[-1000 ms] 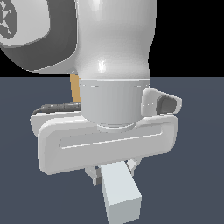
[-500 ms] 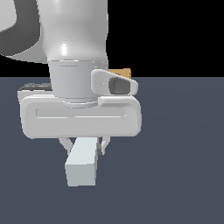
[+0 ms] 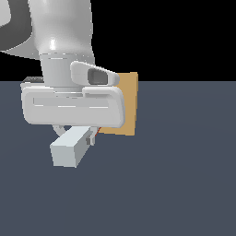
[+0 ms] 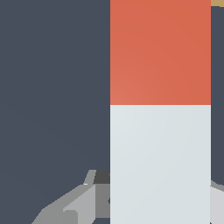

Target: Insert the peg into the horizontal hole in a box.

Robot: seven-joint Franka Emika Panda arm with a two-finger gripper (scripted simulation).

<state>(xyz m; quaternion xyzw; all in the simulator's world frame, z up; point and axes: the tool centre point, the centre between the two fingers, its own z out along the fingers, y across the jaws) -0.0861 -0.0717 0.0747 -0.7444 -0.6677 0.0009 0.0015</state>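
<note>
Peg (image 3: 69, 147) is hanging level above the tabletop (image 3: 175, 184), jaws clamping its pale part, pale end facing the camera, red end (image 4: 160, 52) pointing at the box (image 3: 125, 103), presumably lining up for insertion. Hand body is blocking the hole; alignment unclear.

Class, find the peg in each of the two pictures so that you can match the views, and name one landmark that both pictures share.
Exterior view: the peg juts out below the gripper, its pale end toward the camera, at the exterior view's left of the box.
Wrist view: the peg fills a broad band, red part beyond the pale part.
Shared landmark: the tan box, only a sliver in the wrist view.
</note>
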